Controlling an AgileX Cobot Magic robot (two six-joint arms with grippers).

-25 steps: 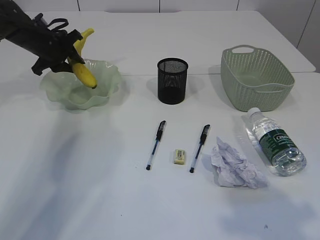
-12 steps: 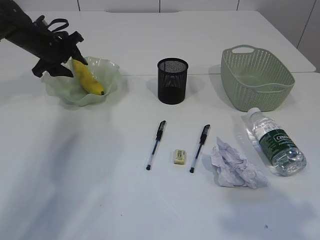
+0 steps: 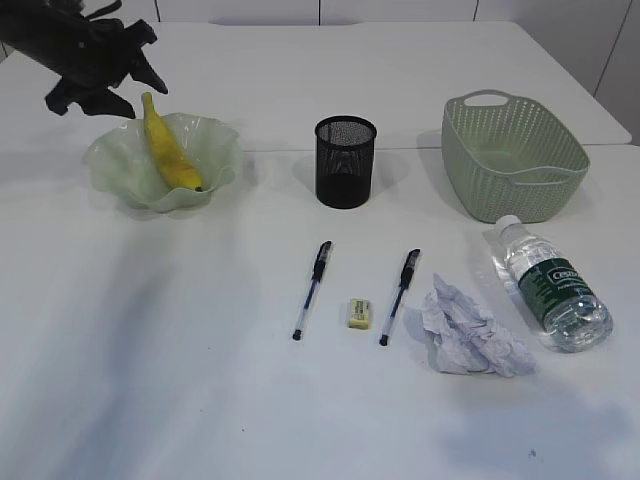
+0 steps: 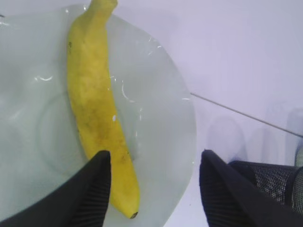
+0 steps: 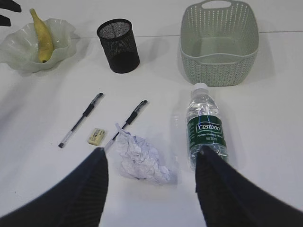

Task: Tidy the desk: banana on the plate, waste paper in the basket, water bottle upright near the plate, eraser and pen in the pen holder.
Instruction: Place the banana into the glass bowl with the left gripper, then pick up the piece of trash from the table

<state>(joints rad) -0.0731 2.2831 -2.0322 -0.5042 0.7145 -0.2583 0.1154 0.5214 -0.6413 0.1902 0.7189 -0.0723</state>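
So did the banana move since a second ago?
Yes. The banana dropped out of the left gripper, where it hung tilted over the plate, and now lies in the plate with its stem end over the back rim, left of the pen holder.

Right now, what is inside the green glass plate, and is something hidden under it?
The plate holds only the banana, lying along it with its dark tip toward the front rim. The glass under the banana is covered, so what lies there cannot be seen.
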